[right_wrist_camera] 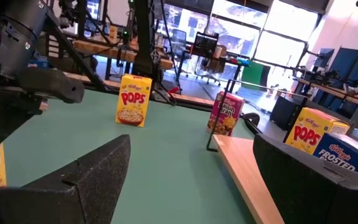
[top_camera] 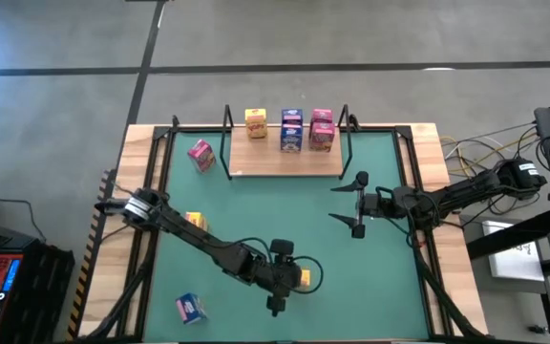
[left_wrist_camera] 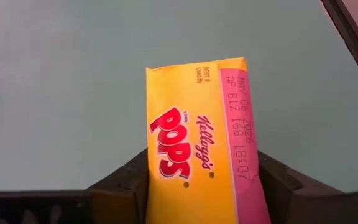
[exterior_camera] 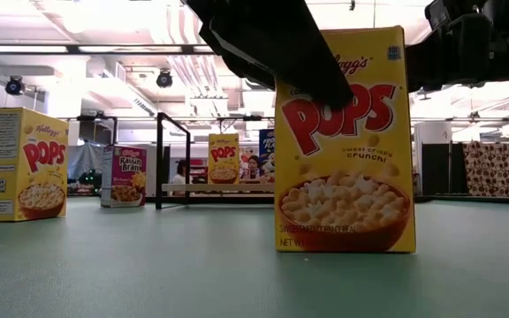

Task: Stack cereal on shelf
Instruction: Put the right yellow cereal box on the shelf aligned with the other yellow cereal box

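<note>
A yellow cereal box (exterior_camera: 343, 141) stands upright on the green mat (top_camera: 256, 210) near the table's front middle, with my left gripper (top_camera: 294, 278) shut on it. Loose on the mat are another yellow box (top_camera: 195, 221), a blue box (top_camera: 190, 308) and a pink box (top_camera: 200, 155). The shelf (top_camera: 285, 164) at the far middle carries several boxes: yellow (top_camera: 256, 122), blue (top_camera: 292, 132) and pink (top_camera: 322, 129). My right gripper (top_camera: 356, 204) hangs open above the mat, just right of the shelf's front edge, with nothing between its fingers. My left gripper pinches the yellow box near its upper end (left_wrist_camera: 166, 186) between its two fingers (left_wrist_camera: 120, 190), one on each wide face. It comes slanting down from the table's left. The box stands upright with its bottom edge (exterior_camera: 343, 249) on the mat.
Thin black uprights (top_camera: 228, 143) frame the shelf at both ends. Black bars (top_camera: 151, 191) run along the wooden table borders left and right of the mat. Open mat lies between the held box and the shelf.
</note>
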`<state>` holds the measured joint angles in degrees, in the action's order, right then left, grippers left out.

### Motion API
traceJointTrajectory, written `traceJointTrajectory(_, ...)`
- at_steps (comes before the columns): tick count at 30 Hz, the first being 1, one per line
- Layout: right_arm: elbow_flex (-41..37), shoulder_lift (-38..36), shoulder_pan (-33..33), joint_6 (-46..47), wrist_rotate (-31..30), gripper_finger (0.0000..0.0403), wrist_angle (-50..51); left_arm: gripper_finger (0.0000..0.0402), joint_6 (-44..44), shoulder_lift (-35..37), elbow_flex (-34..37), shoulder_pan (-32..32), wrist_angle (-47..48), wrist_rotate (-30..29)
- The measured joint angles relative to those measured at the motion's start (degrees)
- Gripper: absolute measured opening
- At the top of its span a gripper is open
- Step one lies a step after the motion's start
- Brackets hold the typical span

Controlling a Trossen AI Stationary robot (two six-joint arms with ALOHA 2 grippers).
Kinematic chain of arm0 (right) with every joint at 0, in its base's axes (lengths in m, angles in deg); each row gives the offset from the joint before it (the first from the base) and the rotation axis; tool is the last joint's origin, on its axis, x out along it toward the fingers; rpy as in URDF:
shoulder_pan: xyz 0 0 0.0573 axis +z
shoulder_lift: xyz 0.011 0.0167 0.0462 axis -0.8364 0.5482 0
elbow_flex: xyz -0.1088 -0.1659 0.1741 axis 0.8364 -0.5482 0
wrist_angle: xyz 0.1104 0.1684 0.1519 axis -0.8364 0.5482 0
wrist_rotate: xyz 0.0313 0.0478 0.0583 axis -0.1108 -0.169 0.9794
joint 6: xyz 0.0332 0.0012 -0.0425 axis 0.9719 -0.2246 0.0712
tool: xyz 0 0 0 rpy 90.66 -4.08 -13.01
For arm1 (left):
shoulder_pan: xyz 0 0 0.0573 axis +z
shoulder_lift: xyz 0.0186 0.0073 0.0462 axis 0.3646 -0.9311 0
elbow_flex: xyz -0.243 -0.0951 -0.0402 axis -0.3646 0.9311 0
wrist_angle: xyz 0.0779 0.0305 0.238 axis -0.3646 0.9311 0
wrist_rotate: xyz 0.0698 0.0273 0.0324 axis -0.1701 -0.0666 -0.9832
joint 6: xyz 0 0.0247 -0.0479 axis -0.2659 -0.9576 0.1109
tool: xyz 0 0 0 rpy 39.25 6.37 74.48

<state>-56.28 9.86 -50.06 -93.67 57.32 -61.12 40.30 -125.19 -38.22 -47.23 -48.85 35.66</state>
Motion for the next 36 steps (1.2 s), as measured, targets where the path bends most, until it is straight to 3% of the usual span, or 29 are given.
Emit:
traceJointTrajectory(6,0.00,0.00,0.01,-0.01,0.00,0.0327,0.01,0.0162,-1.35,2.17,0.02,1.71,2.83,-0.01)
traceJointTrajectory(13,0.00,0.00,0.00,-0.01,0.00,0.0327,0.02,0.0162,-6.57,10.10,0.72,6.05,12.64,-0.21)
traceJointTrajectory(19,0.00,0.00,0.00,-0.01,0.00,0.0327,-0.02,0.0162,-10.19,22.78,11.32,11.93,11.35,-0.56)
traceJointTrajectory(27,0.00,0.00,0.00,0.00,0.00,0.0327,0.01,0.0162,-17.64,38.10,26.69,26.35,0.42,-0.40)
traceJointTrajectory(33,0.00,0.01,0.00,0.01,0.00,0.0327,0.01,0.0162,-20.68,40.04,29.22,39.57,-0.03,10.26)
traceJointTrajectory(36,0.00,0.00,0.00,0.00,0.00,0.0327,0.02,0.0162,-25.13,39.27,29.15,44.52,-0.76,12.00)
